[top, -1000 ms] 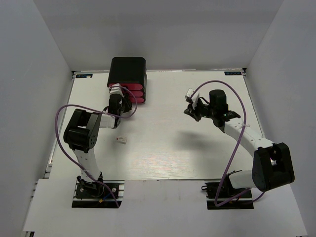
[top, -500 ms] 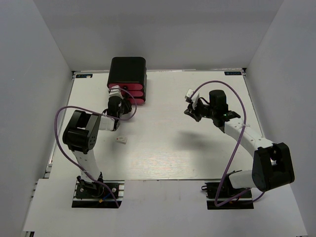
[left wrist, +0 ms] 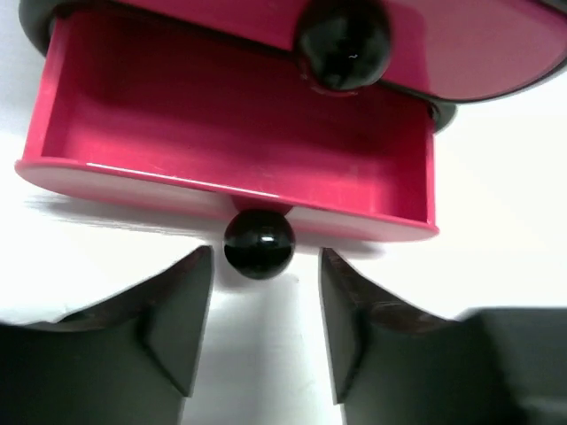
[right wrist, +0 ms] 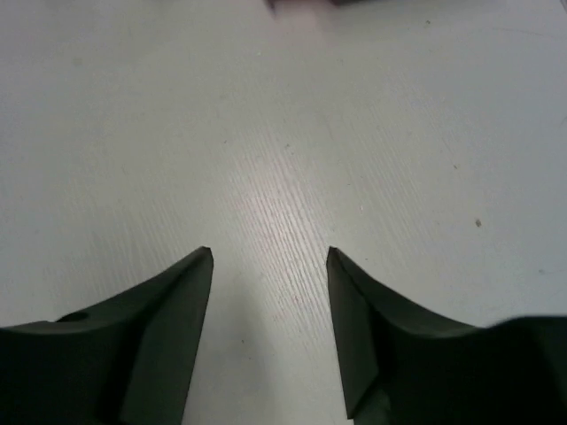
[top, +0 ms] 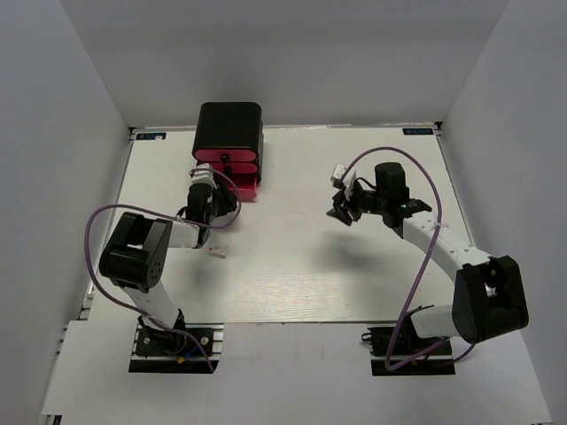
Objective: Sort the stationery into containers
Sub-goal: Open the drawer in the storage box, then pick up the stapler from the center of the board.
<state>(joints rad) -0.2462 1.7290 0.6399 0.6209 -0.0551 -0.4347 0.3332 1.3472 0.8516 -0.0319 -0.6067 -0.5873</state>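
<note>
Bottom drawer (left wrist: 221, 133): pink, standing out of the black cabinet (top: 229, 124) at far left of surface (top: 301, 266); long axis left-right, front faces the arms.
Left claw (left wrist: 263, 257): apart, straddling the drawer's round black knob (left wrist: 258, 242), gap either side.
Right claw (right wrist: 268, 257): apart, above surface, holding nothing.
Eraser (top: 216, 251): white, on surface beside left arm.
Corner stickers (top: 151, 135): too small to read.

You get no text you can read here. A left sticker (top: 151, 135) sits at the far left corner of the table (top: 292, 274) and a right sticker (top: 415, 131) at the far right corner. Both are small and dark with pale marks, too small to make out. The wrist views show you no lettering either.
</note>
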